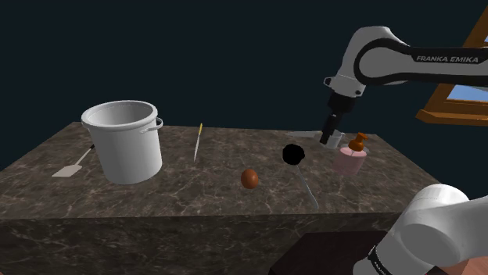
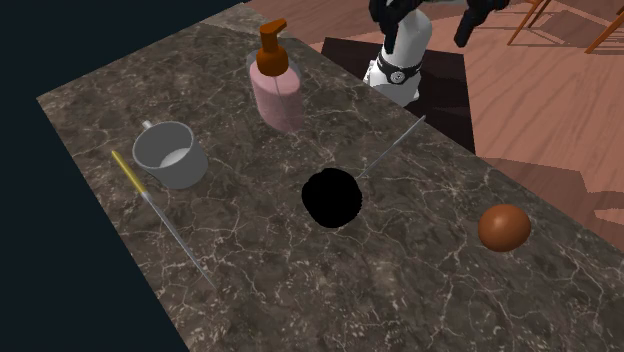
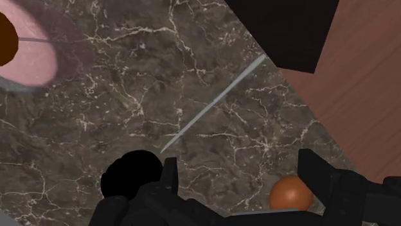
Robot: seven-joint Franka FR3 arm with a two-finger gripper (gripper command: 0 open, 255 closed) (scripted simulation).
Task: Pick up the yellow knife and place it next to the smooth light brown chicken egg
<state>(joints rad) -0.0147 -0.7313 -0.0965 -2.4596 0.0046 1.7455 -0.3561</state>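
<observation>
Counter (image 2: pixel 260 290) stock, as we log it:
1. Knife (image 1: pixel 198 142), yellow handle, flat nr the edge away from the stand, betw. white pot (image 1: pixel 125 141) and grey cup (image 2: pixel 170 155).
2. Brown egg (image 1: pixel 249 179), nr stand-side edge, well apart from knife.
3. Black ladle (image 2: pixel 331 198), mid-counter.
4. Pink soap dispenser (image 1: pixel 350 156), beside cup.
5. Gripper (image 3: pixel 243 176), above counter nr dispenser, fingers apart, nothing held.

Marbled counter (image 1: pixel 195 199) with knife (image 1: pixel 198 143), egg (image 1: pixel 249 179), pot (image 1: pixel 125 144)
</observation>
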